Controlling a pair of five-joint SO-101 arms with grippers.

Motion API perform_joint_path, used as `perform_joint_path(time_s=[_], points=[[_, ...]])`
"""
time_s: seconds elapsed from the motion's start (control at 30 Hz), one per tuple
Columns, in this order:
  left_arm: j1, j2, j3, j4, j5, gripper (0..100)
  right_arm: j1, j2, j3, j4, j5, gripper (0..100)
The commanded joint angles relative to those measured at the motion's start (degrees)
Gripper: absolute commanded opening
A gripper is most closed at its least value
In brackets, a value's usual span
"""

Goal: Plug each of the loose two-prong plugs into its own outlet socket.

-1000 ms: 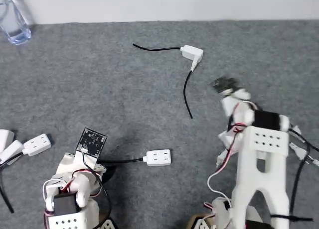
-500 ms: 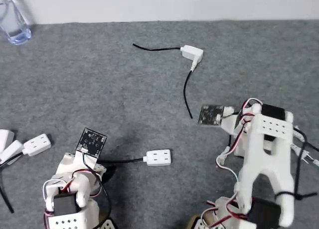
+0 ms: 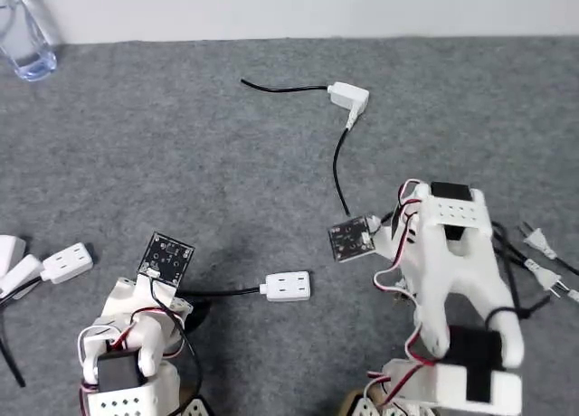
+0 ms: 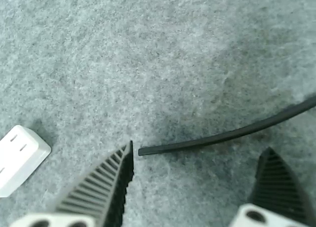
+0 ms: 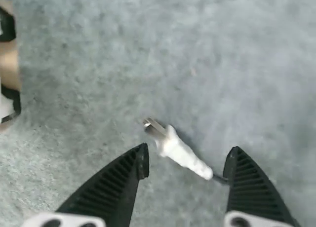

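**While both my tools hang released**

(a) My right gripper (image 5: pixel 189 148): jaws spread, empty. A loose white two-prong plug (image 5: pixel 175 150) lies on the grey carpet (image 5: pixel 222 54), seen between its fingers.
(b) My left gripper (image 4: pixel 200 146): jaws spread, empty, above a black cable (image 4: pixel 222 135) end; a white outlet socket (image 4: pixel 17 155) lies nearby.

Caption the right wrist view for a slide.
Open right gripper above a white two-prong plug lying on grey carpet.
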Motion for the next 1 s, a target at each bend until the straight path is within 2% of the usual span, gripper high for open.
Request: perform_joint_path(time_s=[0.0, 0.2, 0.33, 0.4, 0.6, 0.8, 0.9, 0.97], points=[[-0.4, -1.0, -0.4, 0.1, 0.4, 37, 3.5, 1.4, -0.8, -0.3, 4.0, 23.3], [-0.4, -1.0, -0.4, 0.1, 0.4, 37, 7.8, 3.9, -0.4, -1.9, 10.5, 23.3], [-0.4, -1.0, -0.3, 0.1, 0.4, 37, 9.0, 8.5, -0.4, -7.0, 11.6, 23.2], [-0.4, -1.0, -0.3, 0.1, 0.4, 37, 8.7, 10.3, -0.8, -8.1, 11.6, 19.7], [0.0, -1.0, -0.3, 0.1, 0.4, 37, 6.4, 10.9, -2.4, -8.5, 11.6, 0.6], [0.1, -1.0, -0.3, 0.1, 0.4, 37, 1.6, 10.7, -2.4, -8.6, 11.3, 0.9], [0.1, -1.0, -0.3, 0.1, 0.4, 37, -0.7, 10.6, -2.9, -8.6, 8.0, 0.9], [0.1, -1.0, -0.3, 0.1, 0.4, 37, -3.4, 10.6, -5.1, -8.4, 0.4, 0.9]])
